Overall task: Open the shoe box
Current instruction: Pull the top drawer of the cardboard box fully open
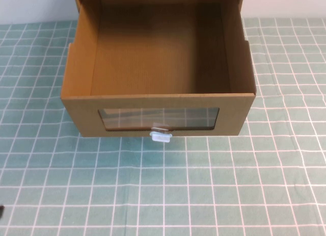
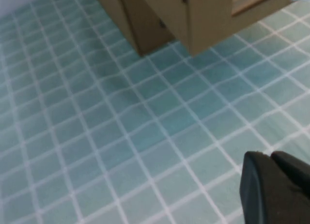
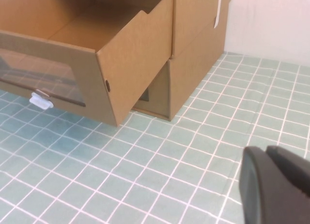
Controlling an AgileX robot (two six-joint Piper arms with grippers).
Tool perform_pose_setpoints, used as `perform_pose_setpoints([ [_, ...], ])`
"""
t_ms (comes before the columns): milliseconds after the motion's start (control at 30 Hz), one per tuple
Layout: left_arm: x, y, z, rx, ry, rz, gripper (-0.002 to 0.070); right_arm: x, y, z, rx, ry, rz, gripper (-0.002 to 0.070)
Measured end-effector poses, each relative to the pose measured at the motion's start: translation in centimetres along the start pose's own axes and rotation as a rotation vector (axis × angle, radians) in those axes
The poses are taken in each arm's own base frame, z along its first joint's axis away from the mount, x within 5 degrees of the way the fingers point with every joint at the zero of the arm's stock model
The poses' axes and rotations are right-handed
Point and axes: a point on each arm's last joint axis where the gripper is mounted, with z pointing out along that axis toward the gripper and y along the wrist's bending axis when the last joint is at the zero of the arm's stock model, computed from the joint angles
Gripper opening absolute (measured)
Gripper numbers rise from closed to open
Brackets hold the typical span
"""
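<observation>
Shoe box (image 1: 81, 113) sits mid-table at the far edge. Its drawer (image 1: 147, 57) is slid well out toward the near edge and the white pull tab (image 1: 161, 136) is free, so I'd call it open (nothing inside). Left hand (image 2: 270, 155) hangs over the table's left side, looks clenched on nothing. Right hand (image 3: 265, 149) is over the right side, same. Risk: a stray bump could drag the drawer clean out of its shell (image 3: 193, 64).

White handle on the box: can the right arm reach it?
Probably yes: bare tablecloth lies between the right gripper and the handle. The left gripper hangs off the box's left side.
</observation>
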Motion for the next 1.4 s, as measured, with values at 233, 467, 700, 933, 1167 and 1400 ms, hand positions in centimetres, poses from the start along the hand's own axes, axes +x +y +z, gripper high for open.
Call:
perform_pose_setpoints([
  [233,0.4,0.9,0.6,-0.216,-0.304,0.04,-0.0005,0.0,0.0,0.0,-0.001,0.001,0.001,-0.0013],
  [467,5.2,0.1,3.4,-0.308,-0.39,0.026,-0.0005,0.0,0.0,0.0,-0.003,0.002,0.002,-0.0013],
  [700,8.5,-0.9,5.4,-0.225,-0.243,-0.106,-0.0006,0.0,0.0,0.0,-0.003,0.002,0.002,-0.0013],
  [933,9.5,-1.2,5.7,-0.175,-0.146,-0.306,-0.0006,0.0,0.0,0.0,-0.004,0.003,0.003,-0.0013],
  [1167,9.7,-1.1,5.7,-0.189,-0.138,-0.39,-0.0006,0.0,0.0,0.0,-0.005,0.004,0.003,-0.0014],
  [1400,9.7,-1.1,5.7,-0.19,-0.137,-0.391,-0.0006,0.0,0.0,0.0,-0.005,0.004,0.003,-0.0013],
])
